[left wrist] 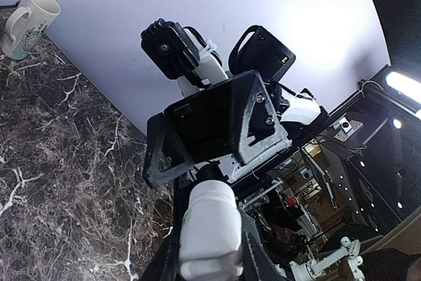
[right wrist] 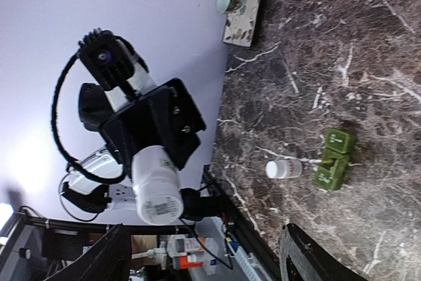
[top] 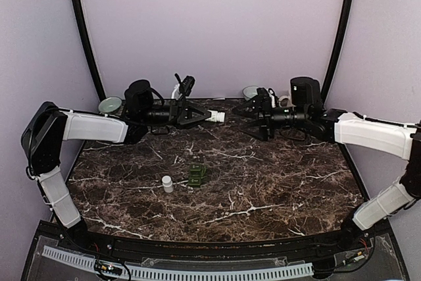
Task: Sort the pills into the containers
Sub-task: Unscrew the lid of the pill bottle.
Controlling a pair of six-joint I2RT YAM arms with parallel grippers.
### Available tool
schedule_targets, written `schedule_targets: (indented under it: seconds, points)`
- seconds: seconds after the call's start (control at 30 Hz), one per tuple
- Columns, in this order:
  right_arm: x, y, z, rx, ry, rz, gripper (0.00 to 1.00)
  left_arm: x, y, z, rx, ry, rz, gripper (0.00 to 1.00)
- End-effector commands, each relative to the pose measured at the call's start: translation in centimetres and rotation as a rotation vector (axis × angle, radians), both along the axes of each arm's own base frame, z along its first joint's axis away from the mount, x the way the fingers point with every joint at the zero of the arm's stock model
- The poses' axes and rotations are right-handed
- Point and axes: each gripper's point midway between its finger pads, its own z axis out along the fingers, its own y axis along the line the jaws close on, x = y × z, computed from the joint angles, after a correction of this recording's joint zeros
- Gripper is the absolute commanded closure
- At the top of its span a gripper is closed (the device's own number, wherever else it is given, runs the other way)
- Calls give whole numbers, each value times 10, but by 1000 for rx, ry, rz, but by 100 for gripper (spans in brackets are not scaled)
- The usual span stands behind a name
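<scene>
Dark veined marble makes up the worktop (top: pixel 276 182), with pale walls behind it, and both your arms reach in high above its far half so that the two hands face each other. Your left hand (top: pixel 207 116) is closed on a white bottle (left wrist: pixel 210 228), held level with its free end pointing straight at your right hand (top: pixel 248 122). That hand's fingers are spread wide with nothing in them, and it sits just off the bottle's end without touching. This looks like the step of opening or passing the bottle between hands, before any pills are sorted. No pills show, and I cannot tell whether the cap is on. For the next move, bring the right hand straight along the bottle's axis, close squarely over the free end, and keep the left hand firm so the bottle does not twist or tip. The containers (right wrist: pixel 335 159) sit down on the worktop, below the left hand and nearer the bases. A second bottle (right wrist: pixel 284 169) stands just beside them.
</scene>
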Motion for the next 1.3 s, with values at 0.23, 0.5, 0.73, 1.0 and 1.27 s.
schedule_targets:
  seconds: [0.23, 0.5, 0.73, 1.0, 1.27]
  points:
    - [-6, 15, 38, 276, 83, 100, 28, -1, 2, 15, -18, -63, 5, 100]
    - [-1, 22, 37, 296, 102, 118, 32, 1, 1, 18, -23, -66, 3, 100]
    - [-1, 29, 38, 316, 110, 134, 39, 3, -1, 20, -31, -67, 0, 100]
    - [-1, 34, 45, 336, 106, 152, 47, 5, -2, 19, -36, -62, -1, 100]
    - [-7, 43, 48, 340, 110, 181, 52, 8, 0, 19, -64, -41, -1, 100]
